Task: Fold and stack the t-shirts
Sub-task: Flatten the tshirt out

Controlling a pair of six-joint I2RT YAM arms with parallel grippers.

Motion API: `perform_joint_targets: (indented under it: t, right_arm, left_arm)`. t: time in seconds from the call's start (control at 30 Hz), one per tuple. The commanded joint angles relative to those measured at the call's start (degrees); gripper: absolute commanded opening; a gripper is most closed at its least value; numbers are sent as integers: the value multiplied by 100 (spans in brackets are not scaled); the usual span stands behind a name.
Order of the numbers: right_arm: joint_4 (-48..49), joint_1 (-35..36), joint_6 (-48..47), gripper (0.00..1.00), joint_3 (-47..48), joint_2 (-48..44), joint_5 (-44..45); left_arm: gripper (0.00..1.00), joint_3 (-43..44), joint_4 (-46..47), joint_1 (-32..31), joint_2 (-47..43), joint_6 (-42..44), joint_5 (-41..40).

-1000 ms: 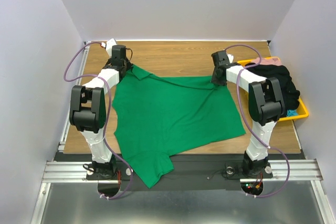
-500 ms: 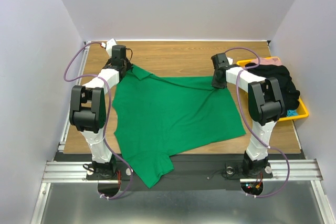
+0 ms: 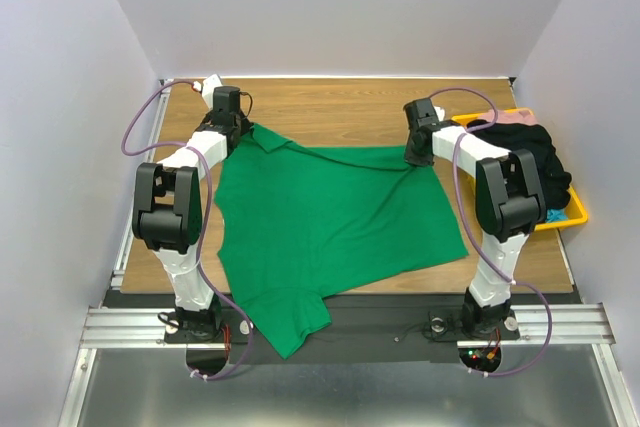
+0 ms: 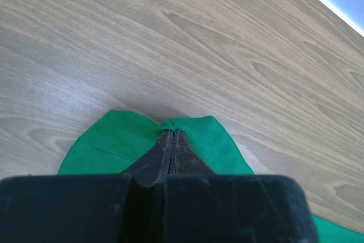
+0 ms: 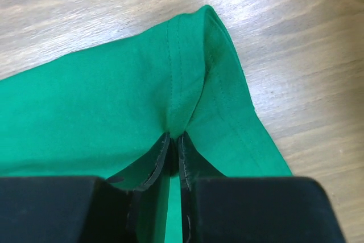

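Note:
A bright green t-shirt (image 3: 320, 222) lies spread over the wooden table, one sleeve hanging over the near edge. My left gripper (image 3: 238, 133) is shut on the shirt's far left corner; in the left wrist view its jaws (image 4: 170, 135) pinch green cloth (image 4: 108, 143). My right gripper (image 3: 417, 155) is shut on the shirt's far right corner; in the right wrist view its jaws (image 5: 174, 136) pinch a ridge of hemmed green cloth (image 5: 193, 78). Both corners are held low over the table.
A yellow plastic tray (image 3: 565, 217) with black (image 3: 530, 152) and pink clothes stands at the right edge, just beside the right arm. Bare wooden table (image 3: 330, 107) lies beyond the shirt. White walls close in the left, back and right.
The right gripper has shifted very slightly with its corner of the shirt. The left arm and the rest of the shirt have not visibly moved.

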Motion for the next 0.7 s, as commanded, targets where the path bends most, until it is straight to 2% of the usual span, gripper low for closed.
perform_joint_targets:
  t: [0.0,0.27,0.67]
  right_arm:
    - [-174,-51,-95,12,304,-388,87]
    - [-525,-42,-209,13,497,-449,-44]
    - [-1211,-42,-666,11,1104,-160,307]
  left_arm:
    - [0,196,20,47,-334,71,-41]
    - [0,231,-42,47,-396,88,-75]
    - [0,319,-139,47,-387,194,-287]
